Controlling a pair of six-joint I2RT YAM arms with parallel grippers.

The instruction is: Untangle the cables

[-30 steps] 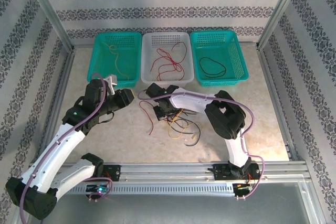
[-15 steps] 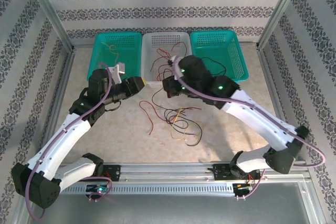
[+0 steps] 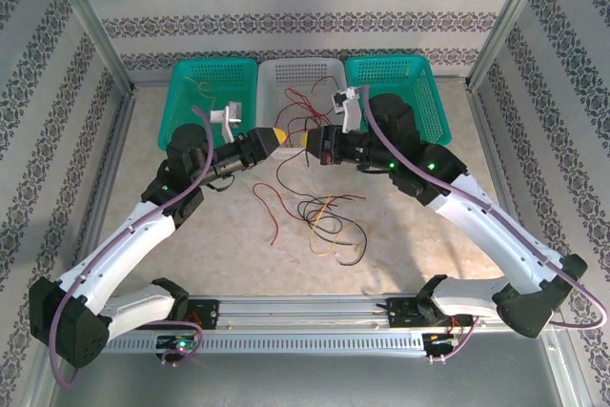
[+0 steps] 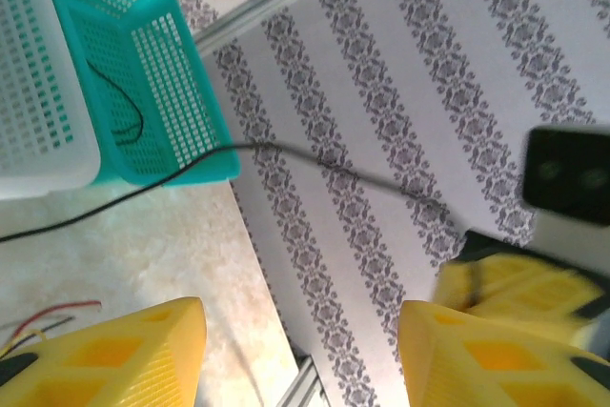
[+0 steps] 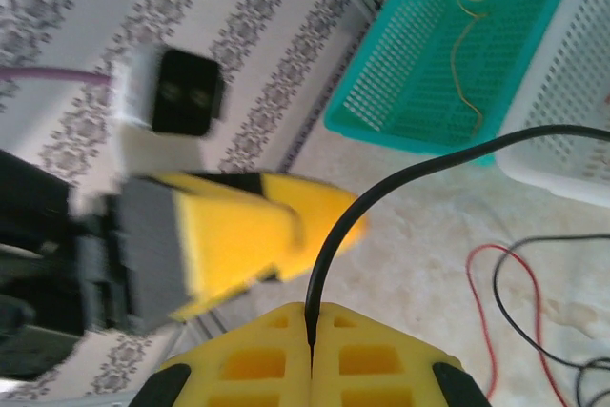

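My right gripper (image 5: 313,316) is shut on a thin black cable (image 5: 381,188), pinched between its yellow fingers. That cable (image 4: 286,152) stretches in the air across the left wrist view. My left gripper (image 4: 300,319) is open, with nothing between its fingers. From above, the left gripper (image 3: 275,137) and right gripper (image 3: 311,140) nearly meet tip to tip, raised in front of the white basket (image 3: 271,143). A tangle of black, red and yellow cables (image 3: 324,221) lies on the table below them.
Three baskets line the back: a left teal one (image 3: 181,121) with a yellow-orange cable (image 5: 467,26), the white one with red cables (image 3: 303,100), a right teal one (image 3: 434,107) with a black cable (image 3: 386,121). Aluminium frame posts and patterned walls enclose the table.
The right arm rose from the tangle toward the white basket, lifting the black cable. The left gripper moved right toward it and its jaws opened.
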